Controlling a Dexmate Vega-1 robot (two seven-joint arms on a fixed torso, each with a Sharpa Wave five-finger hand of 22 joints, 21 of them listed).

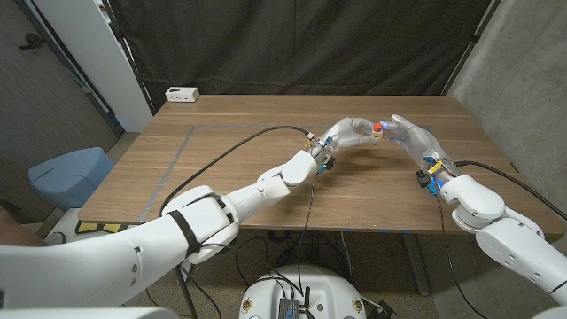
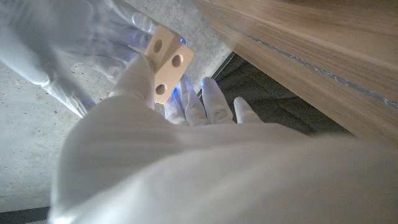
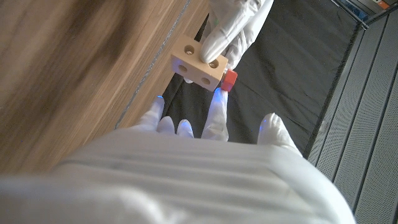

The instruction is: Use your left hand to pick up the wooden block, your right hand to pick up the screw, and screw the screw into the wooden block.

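We begin at the fingers (image 3: 231, 25) of our left hand (image 1: 347, 133): in the right wrist view they pinch the wooden block (image 3: 199, 62) at the upper middle of the frame, one finger lying across its top face beside a round hole. The block is pale, with holes on more than one face, and it is held up off the bench (image 1: 230, 168). In the left wrist view the same block (image 2: 168, 62) sits at the upper left, three holes showing across two of its faces, our left fingers (image 2: 186, 106) wrapped under and beside it.

The screw (image 3: 229, 79), red-headed, sits against the right end of the block in the right wrist view, with a fingertip (image 3: 217, 106) of our right hand (image 1: 415, 137) just beneath it; we cannot tell whether those fingers pinch it or only touch it. The other right fingers stand apart, pointing up toward the block.

In the head view both hands meet at the centre-right of the frame above the bench, the screw (image 1: 377, 127) a small red spot between them. A white box (image 1: 182, 94) rests at the bench's far left corner.
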